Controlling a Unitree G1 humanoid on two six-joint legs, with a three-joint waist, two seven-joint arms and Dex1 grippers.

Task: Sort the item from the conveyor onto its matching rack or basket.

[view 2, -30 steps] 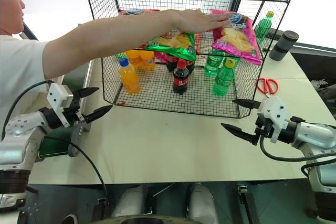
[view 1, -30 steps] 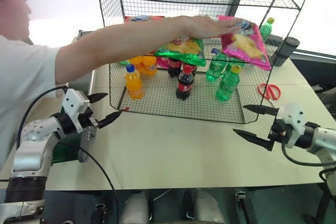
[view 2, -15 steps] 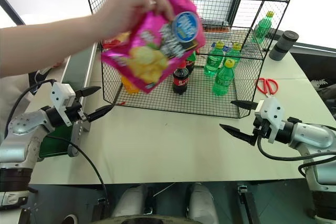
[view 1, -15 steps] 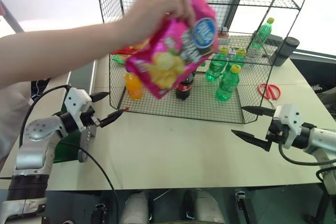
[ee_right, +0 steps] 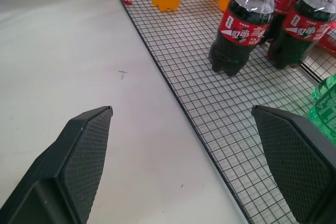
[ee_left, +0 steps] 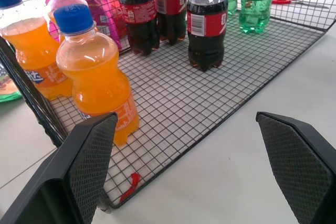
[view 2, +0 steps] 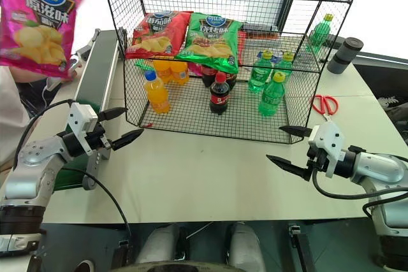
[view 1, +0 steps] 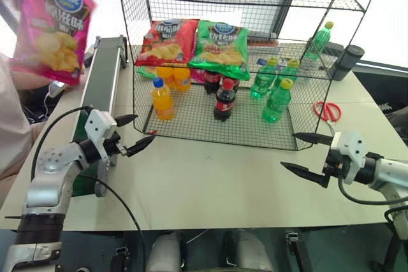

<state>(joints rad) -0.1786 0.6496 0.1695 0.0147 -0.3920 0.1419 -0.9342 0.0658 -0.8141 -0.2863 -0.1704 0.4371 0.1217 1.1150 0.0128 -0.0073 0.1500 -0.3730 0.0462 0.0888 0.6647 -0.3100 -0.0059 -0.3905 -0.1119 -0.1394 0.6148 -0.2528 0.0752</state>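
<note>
The item, a magenta-pink crisp bag (view 1: 56, 27) with a round blue logo, hangs in the air at the far left in a person's hand, above the conveyor (view 1: 105, 71). The conveyor's dark belt runs between grey rails along the table's left side. The black wire rack (view 1: 191, 122) stands at the middle back of the table. My left gripper (view 1: 143, 128) is open and empty just off the rack's front left corner, facing the orange bottles (ee_left: 94, 72). My right gripper (view 1: 288, 150) is open and empty in front of the rack's right corner.
A red bag (view 1: 167, 39) and a green bag (view 1: 222, 42) lie on the rack's middle tier. Cola bottles (view 1: 223, 100) and green bottles (view 1: 276, 101) stand on its floor. Red scissors (view 1: 327, 111) and a dark cylinder (view 1: 349, 60) sit at the right.
The person lifted the pink bag off the rack's middle tier and carried it left across the table to above the conveyor. Both grippers stayed in place and open.
</note>
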